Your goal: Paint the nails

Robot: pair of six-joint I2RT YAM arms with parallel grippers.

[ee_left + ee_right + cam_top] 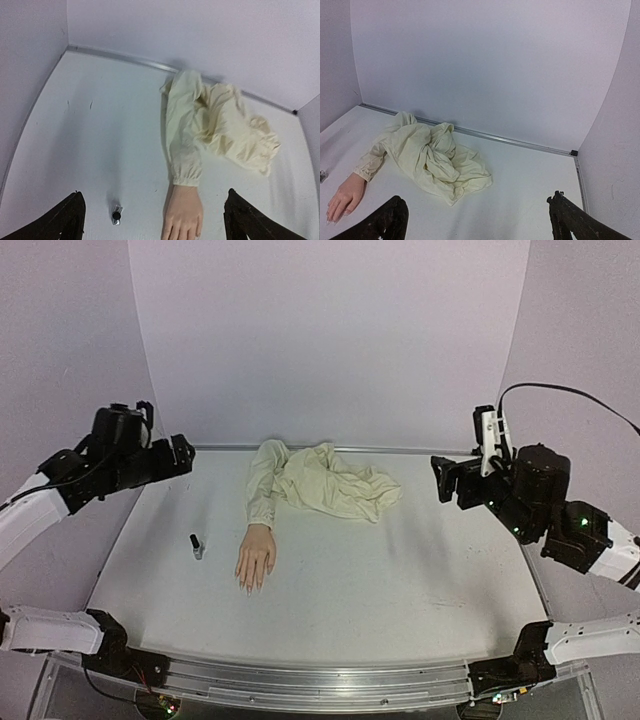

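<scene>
A pale mannequin hand point(256, 558) lies palm down on the white table point(400, 580), its nails point(249, 586) toward the near edge. A small dark polish bottle point(197, 546) stands just left of it.

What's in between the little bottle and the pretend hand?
Nothing. Only bare white table separates the bottle and the hand, seen clearly in the top external view.

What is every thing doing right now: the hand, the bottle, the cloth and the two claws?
mannequin hand: lying flat, fingers toward the arms.
nails: too small to tell if painted.
polish bottle: upright, cap on, not held.
sleeve: crumpled behind the hand.
left gripper: open, raised, empty.
right gripper: open, raised, empty.
</scene>
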